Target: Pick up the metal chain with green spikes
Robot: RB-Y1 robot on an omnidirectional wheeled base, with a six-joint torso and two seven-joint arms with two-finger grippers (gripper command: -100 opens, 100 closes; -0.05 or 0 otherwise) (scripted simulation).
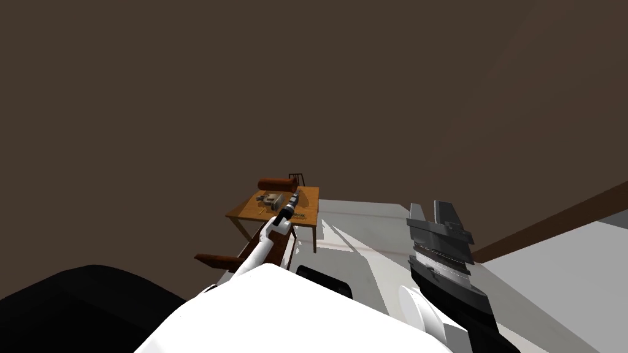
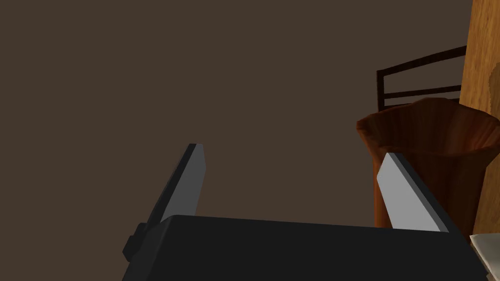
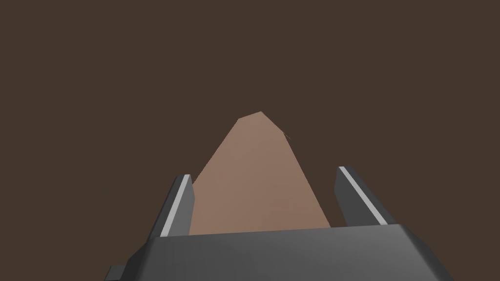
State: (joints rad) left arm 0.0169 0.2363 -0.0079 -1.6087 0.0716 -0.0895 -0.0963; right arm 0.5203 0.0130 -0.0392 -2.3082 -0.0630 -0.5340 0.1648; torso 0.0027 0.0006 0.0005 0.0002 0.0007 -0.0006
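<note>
A small wooden table (image 1: 248, 211) stands ahead of me. A thin greyish-green strip (image 1: 299, 216), possibly the chain, lies on its near right part, too small to make out. My left arm reaches over the table, and its gripper (image 1: 295, 197) hovers above the top just beyond that strip. In the left wrist view the left gripper (image 2: 292, 151) is open with nothing between its fingers, beside a brown wooden cylinder (image 2: 429, 161). My right gripper (image 1: 430, 206) is raised at my right, off the table, and its wrist view shows the right gripper (image 3: 263, 172) open and empty.
A grey blocky object (image 1: 270, 199) and the brown cylinder (image 1: 277, 183) lie on the table's far part. A dark chair (image 1: 297, 178) stands behind the table, and a brown chair (image 1: 230, 260) sits at its near side. A dark brown wall rises behind.
</note>
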